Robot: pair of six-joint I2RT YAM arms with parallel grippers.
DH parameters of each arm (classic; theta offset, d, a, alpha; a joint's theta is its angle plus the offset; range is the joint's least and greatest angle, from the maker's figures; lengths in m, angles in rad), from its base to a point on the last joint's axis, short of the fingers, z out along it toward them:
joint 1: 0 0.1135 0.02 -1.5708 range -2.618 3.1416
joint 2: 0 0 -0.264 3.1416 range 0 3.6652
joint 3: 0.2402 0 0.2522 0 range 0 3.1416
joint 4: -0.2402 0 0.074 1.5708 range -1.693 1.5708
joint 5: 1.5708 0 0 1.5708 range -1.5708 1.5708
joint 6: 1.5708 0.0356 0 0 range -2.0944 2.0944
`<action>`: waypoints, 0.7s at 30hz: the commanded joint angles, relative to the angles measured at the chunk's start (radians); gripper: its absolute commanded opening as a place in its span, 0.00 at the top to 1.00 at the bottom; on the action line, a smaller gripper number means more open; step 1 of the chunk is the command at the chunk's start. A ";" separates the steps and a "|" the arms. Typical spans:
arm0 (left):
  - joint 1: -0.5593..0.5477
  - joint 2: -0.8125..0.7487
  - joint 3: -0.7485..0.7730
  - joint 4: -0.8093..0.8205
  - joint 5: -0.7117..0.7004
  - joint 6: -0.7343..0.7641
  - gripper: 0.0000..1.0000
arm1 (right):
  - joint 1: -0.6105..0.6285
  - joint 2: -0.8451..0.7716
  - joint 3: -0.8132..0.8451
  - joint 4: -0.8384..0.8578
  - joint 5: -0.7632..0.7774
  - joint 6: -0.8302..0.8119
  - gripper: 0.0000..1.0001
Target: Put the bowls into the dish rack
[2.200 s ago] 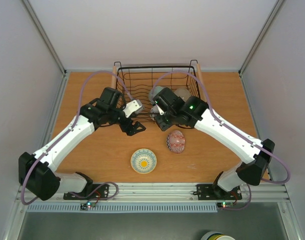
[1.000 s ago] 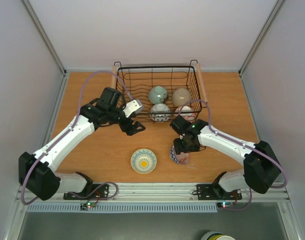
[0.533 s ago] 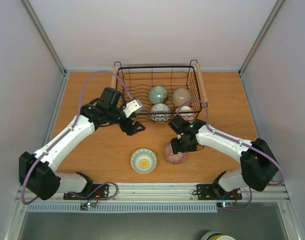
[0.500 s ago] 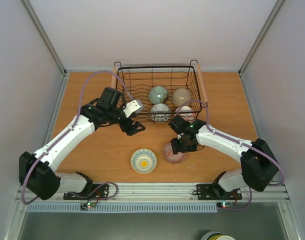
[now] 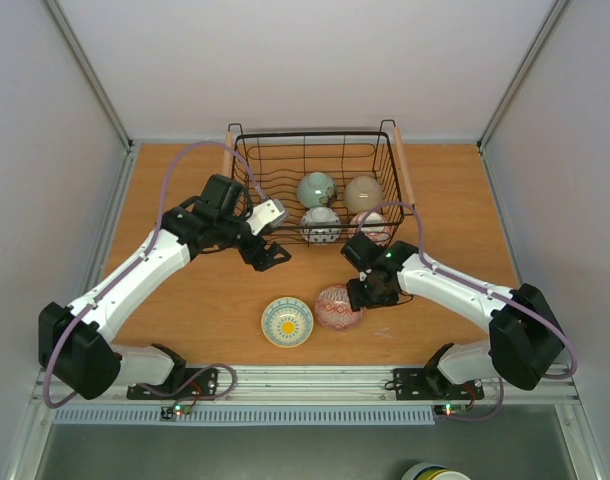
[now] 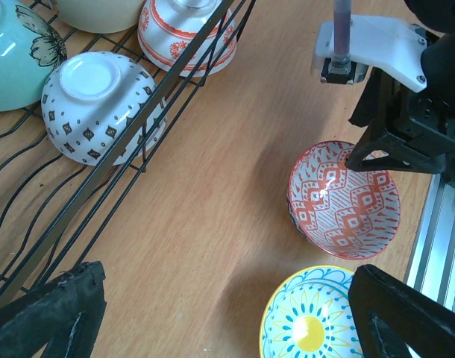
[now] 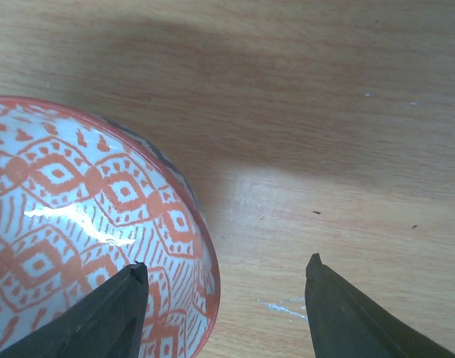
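Observation:
The dish rack [image 5: 250, 170] stands at the back and holds a pale green bowl [image 5: 316, 189], a beige bowl [image 5: 364, 193], a blue-and-white bowl [image 5: 321, 225] and a red-and-white bowl [image 5: 371, 226]. A red-patterned bowl [image 5: 335, 308] sits upright on the table beside the yellow-flower bowl [image 5: 287, 321]. My right gripper [image 5: 358, 297] is open astride the red-patterned bowl's [image 7: 63, 209] right rim: one finger [image 7: 112, 317] is over its inside, the other over the table. My left gripper [image 5: 268, 257] is open and empty, above the table by the rack's front left corner.
In the left wrist view the rack's front wire wall [image 6: 149, 123] runs diagonally at upper left, with the red-patterned bowl [image 6: 343, 198] and the yellow-flower bowl [image 6: 313, 321] at lower right. The metal rail [image 5: 315, 378] edges the table's near side.
My right arm came down out of the rack to the red-patterned bowl. That bowl went from lying on its side to upright and shifted left towards the yellow-flower bowl. The left arm has not moved.

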 commanded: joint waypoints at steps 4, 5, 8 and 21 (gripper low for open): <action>-0.005 0.008 0.018 0.022 -0.003 0.011 0.11 | 0.000 0.018 -0.029 0.061 -0.083 0.010 0.66; -0.005 0.008 0.018 0.022 -0.003 0.011 0.11 | 0.001 0.023 -0.031 0.066 -0.088 0.006 0.71; -0.005 0.007 0.019 0.022 -0.004 0.009 0.11 | 0.001 0.033 -0.038 0.081 -0.109 -0.005 0.82; -0.005 0.006 0.021 0.016 0.006 0.008 0.11 | 0.001 0.013 0.027 0.029 -0.060 -0.048 0.99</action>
